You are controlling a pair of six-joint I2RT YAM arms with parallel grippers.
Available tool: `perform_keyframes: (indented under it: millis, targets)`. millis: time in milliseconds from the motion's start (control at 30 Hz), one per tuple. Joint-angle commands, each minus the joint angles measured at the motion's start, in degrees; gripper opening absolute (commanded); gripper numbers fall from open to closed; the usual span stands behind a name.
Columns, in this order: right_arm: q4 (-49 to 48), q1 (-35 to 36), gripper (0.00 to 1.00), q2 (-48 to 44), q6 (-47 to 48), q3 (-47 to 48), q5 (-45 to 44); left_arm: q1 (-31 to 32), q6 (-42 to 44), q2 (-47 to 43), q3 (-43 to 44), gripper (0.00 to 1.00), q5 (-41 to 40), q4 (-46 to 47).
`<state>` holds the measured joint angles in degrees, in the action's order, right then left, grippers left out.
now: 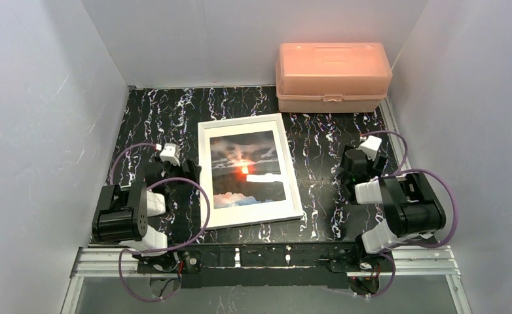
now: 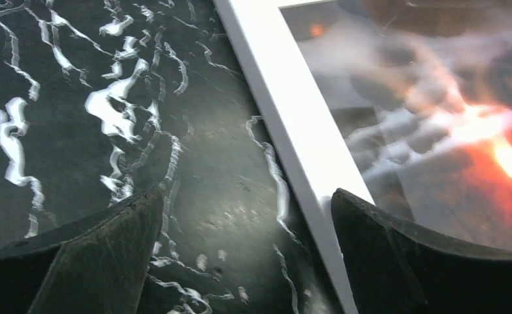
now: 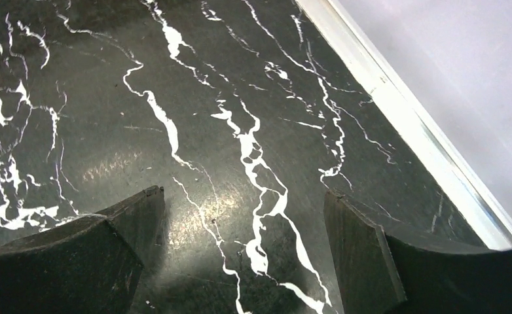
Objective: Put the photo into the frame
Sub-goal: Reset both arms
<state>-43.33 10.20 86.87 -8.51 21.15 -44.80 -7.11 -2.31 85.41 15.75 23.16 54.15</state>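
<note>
Photo (image 1: 247,169) lying within white frame (image 1: 256,212) on marbled worktop (image 1: 319,140), left end effector (image 2: 245,196) wide open at frame's left edge, holding nothing, right end effector (image 3: 243,193) wide open over worktop, pink box (image 1: 332,76) behind

Tabletop (image 1: 319,150) lies open beside the frame (image 1: 253,214); pink box (image 1: 332,75) blocks the rear.

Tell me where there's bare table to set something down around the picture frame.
Widest free patch: the back-left table, bordered by the left wall, the pink box and the far edge of the frame. Another lies between the frame's right edge and the right gripper. Crowded: the left side, where the left gripper hangs at the frame's edge.
</note>
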Motion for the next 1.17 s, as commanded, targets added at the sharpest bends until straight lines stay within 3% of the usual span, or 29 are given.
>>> perform_keyframes:
  millis: [0, 100, 200, 267, 1133]
  targets:
    - [-16.51, -0.69, 0.99, 2.62, 6.86, -2.72, 8.13, 2.42, 3.88, -0.85, -6.63, 0.98, -5.94, 17.5]
    - [-27.58, -0.63, 0.99, 5.34, 10.57, -7.3, 15.64, 2.63, 2.66, 0.74, -4.12, 0.99, -9.7, 16.35]
    - [-23.87, -0.86, 0.99, 5.64, 10.76, -5.3, 17.85, 2.64, 0.25, 0.21, 1.6, 0.98, -13.07, 4.39]
    - [-22.37, -2.01, 0.99, 5.46, 10.28, -4.67, 20.25, 4.51, 1.16, -0.17, 2.22, 0.98, -17.2, 2.24]
    - [-24.12, -2.26, 0.99, 5.25, 10.4, -5.64, 20.19, 4.79, 1.21, -0.24, 1.96, 0.98, -17.66, 2.62]
